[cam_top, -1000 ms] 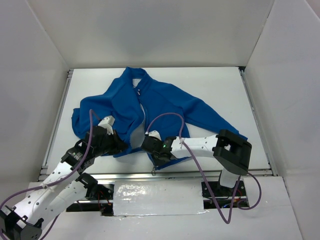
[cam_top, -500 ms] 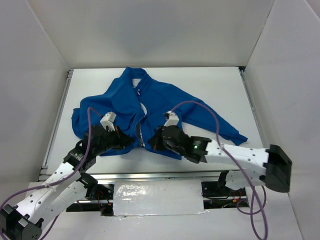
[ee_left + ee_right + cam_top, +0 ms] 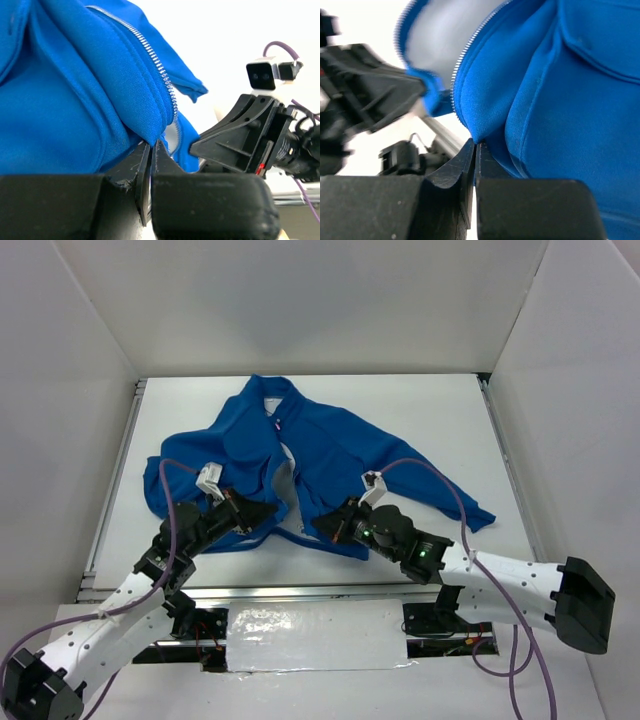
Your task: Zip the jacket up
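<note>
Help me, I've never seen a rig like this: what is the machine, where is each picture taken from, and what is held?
Two robot arms, each ending in a two-finger gripper, work at a white table. One picture looks down from above and behind them. The other two come from a camera on each wrist, so the dark shapes at the bottom are that arm's own fingers. A blue jacket lies on the table, its lower front unzipped. The left gripper is shut on one front edge beside the zipper teeth; the right gripper pinches the other edge.
</note>
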Robot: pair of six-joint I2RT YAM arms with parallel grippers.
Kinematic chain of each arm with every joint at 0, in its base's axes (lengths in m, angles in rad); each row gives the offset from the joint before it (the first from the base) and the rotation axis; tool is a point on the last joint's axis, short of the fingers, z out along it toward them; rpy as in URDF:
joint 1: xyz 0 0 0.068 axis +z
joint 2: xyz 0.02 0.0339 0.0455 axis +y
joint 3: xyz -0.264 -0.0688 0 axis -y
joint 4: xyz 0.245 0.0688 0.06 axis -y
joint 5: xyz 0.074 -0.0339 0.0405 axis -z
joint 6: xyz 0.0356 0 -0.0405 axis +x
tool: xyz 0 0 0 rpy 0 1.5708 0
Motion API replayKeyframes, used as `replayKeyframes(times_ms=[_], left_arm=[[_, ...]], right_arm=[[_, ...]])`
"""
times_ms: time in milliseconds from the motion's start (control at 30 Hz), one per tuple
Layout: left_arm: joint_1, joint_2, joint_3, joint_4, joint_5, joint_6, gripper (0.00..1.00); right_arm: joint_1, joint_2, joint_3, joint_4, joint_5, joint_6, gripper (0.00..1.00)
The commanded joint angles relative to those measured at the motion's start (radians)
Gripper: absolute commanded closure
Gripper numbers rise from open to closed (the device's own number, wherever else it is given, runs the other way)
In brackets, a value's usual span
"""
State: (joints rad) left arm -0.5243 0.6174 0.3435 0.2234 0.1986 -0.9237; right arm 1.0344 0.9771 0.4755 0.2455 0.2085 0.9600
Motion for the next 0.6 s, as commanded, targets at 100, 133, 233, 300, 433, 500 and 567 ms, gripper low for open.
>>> replayKeyframes(times_ms=[100, 133, 233, 300, 433, 500, 567], left_arm=[[0.001, 0.007, -0.054, 0.312, 0.154, -0.035, 1.00], [0.001, 0.016, -0.069, 0.330, 0.166, -0.037, 1.00], [0.001, 0.031, -0.093, 0.421, 0.226, -0.041, 1.00], [0.001, 0.039, -0.093, 0.444, 0.252, -0.037, 1.00], [0.001, 0.036, -0.092, 0.439, 0.271, -0.020, 1.00], [0.001, 0.031, -0.095, 0.445, 0.280, -0.010, 1.00], [0.001, 0.028, -0.098, 0.447, 0.285, -0.006, 1.00]], right_arm=[[-0.051, -0.060, -0.031, 0.242, -0.182, -0.075, 1.00], [-0.056, -0.060, -0.043, 0.265, -0.195, -0.073, 1.00], [-0.086, -0.051, -0.051, 0.291, -0.251, -0.070, 1.00], [-0.102, -0.045, -0.049, 0.296, -0.280, -0.078, 1.00], [-0.126, -0.043, -0.049, 0.298, -0.328, -0.093, 1.00], [-0.151, -0.044, -0.057, 0.310, -0.371, -0.104, 1.00], [-0.174, -0.044, -0.069, 0.336, -0.417, -0.104, 1.00]])
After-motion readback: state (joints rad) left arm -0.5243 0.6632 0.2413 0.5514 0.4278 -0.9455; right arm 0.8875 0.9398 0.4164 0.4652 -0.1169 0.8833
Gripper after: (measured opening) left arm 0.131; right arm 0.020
